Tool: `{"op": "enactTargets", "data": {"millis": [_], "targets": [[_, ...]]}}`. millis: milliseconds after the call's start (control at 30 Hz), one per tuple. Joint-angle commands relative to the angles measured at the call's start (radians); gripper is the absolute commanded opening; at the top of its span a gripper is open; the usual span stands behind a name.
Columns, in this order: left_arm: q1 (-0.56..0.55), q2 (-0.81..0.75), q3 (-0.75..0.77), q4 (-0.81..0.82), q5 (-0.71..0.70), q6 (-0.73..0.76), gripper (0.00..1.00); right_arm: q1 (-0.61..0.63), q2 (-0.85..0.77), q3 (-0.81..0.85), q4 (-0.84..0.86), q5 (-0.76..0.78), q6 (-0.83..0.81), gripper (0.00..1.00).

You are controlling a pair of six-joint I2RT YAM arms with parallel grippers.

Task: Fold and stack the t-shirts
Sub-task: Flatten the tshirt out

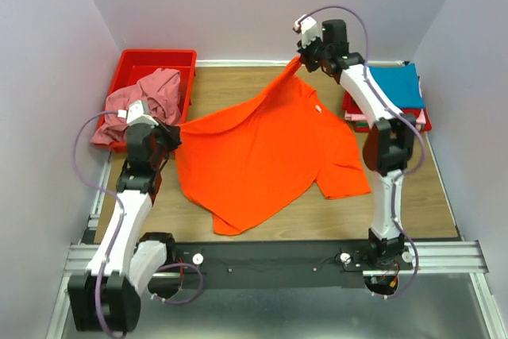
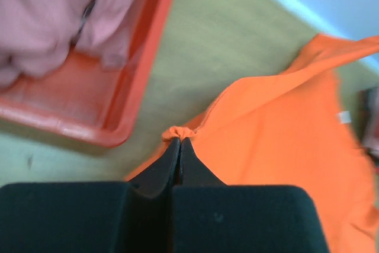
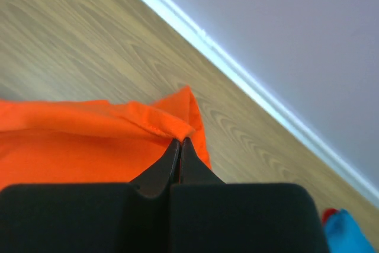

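Note:
A bright orange t-shirt (image 1: 266, 156) lies spread across the middle of the wooden table, stretched between my two grippers. My left gripper (image 1: 176, 129) is shut on its left corner, beside the red bin; the left wrist view shows the jaws (image 2: 179, 139) pinching a bunched fold of orange t-shirt (image 2: 278, 128). My right gripper (image 1: 300, 61) holds the far corner lifted off the table near the back wall, and its tips (image 3: 180, 141) are shut on the orange t-shirt's shoulder (image 3: 89, 140). A dusty pink t-shirt (image 1: 143, 101) lies crumpled in the bin. A folded teal t-shirt (image 1: 397, 85) tops a stack at the right.
The red plastic bin (image 1: 159, 59) stands at the back left, its rim (image 2: 139, 75) close to my left gripper. The folded stack at the back right rests on a red tray (image 1: 421, 123). Walls enclose the table at the back and sides.

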Motion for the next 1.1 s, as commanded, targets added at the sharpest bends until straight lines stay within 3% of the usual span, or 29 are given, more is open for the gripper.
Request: {"op": "enactTargets", "data": {"millis": [0,167,333,533,733,933,1067], "targets": [[0.004,-0.214,0.109,-0.007,0.119,0.063,0.0,-0.001,-0.319,-0.091,0.023,-0.085,-0.057,0.0],[0.003,-0.439,0.237,-0.053,0.195,0.071,0.0,0.001,-0.629,-0.2,-0.04,-0.136,-0.096,0.0],[0.003,-0.527,0.4,-0.021,0.271,0.007,0.0,-0.001,-0.865,-0.064,-0.147,-0.105,-0.096,0.0],[0.003,-0.522,0.671,-0.002,0.304,-0.035,0.0,-0.001,-0.976,0.19,-0.161,-0.036,-0.07,0.0],[0.004,-0.481,0.885,-0.002,0.291,-0.044,0.0,-0.001,-0.998,0.28,-0.119,0.019,-0.066,0.0],[0.01,-0.476,0.868,-0.004,0.279,-0.047,0.0,0.001,-0.973,0.22,-0.106,0.045,-0.092,0.0],[0.01,-0.539,0.634,-0.007,0.27,-0.055,0.0,-0.001,-0.947,0.059,-0.086,0.044,-0.103,0.0]]}}
